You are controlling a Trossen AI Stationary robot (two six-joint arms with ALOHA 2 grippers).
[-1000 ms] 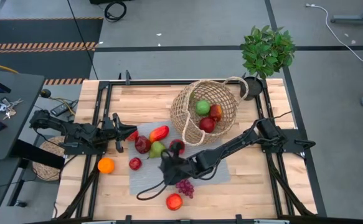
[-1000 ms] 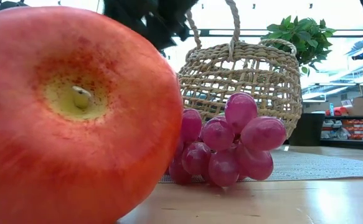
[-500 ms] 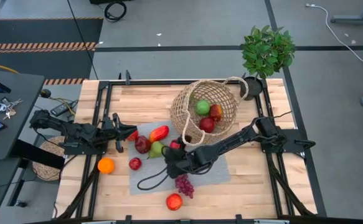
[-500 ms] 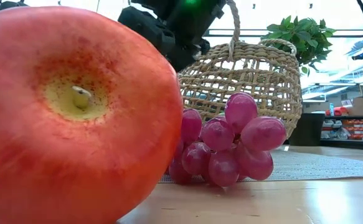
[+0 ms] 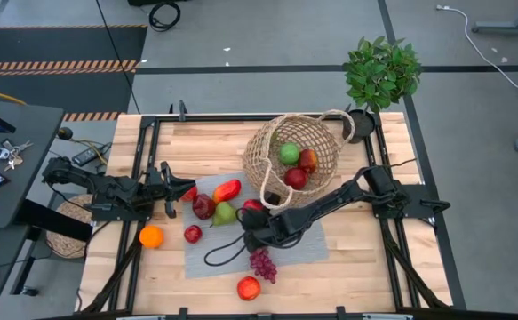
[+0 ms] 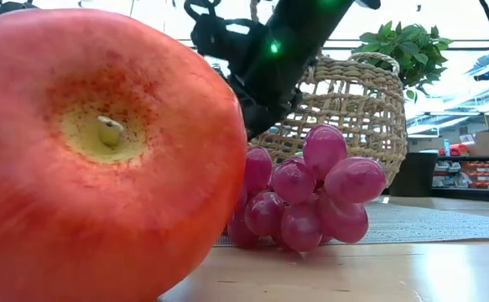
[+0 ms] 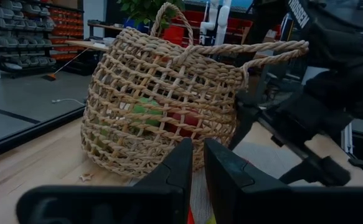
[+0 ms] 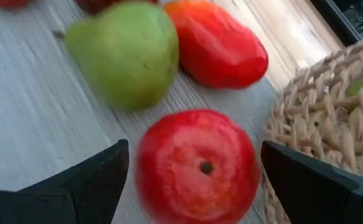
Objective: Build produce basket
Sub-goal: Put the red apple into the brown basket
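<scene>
My right end effector (image 8: 193,163) stood wide open, its two fingers (image 8: 88,180) on either side of a red apple (image 8: 198,165) with clear gaps, so it held nothing. In the high view that same end effector (image 5: 257,218) sat low over the grey mat (image 5: 210,253), beside the basket (image 5: 291,158). Just past the apple lay a green pear (image 8: 126,53) and a red pepper (image 8: 220,45), close together on the mat.

The basket stood upright on the surface (image 5: 196,142), mouth facing up, with a green fruit (image 5: 289,153) and two red ones (image 5: 297,178) inside. Nearer the front edge I saw the purple grapes (image 5: 263,265) and another red apple (image 5: 248,287); an orange (image 5: 151,236) rested on bare wood off the mat.

My left end effector (image 5: 171,185) waited at the mat's left edge, its fingers (image 7: 175,171) shut with nothing between them. A potted plant (image 5: 380,73) stood at the far right corner.
</scene>
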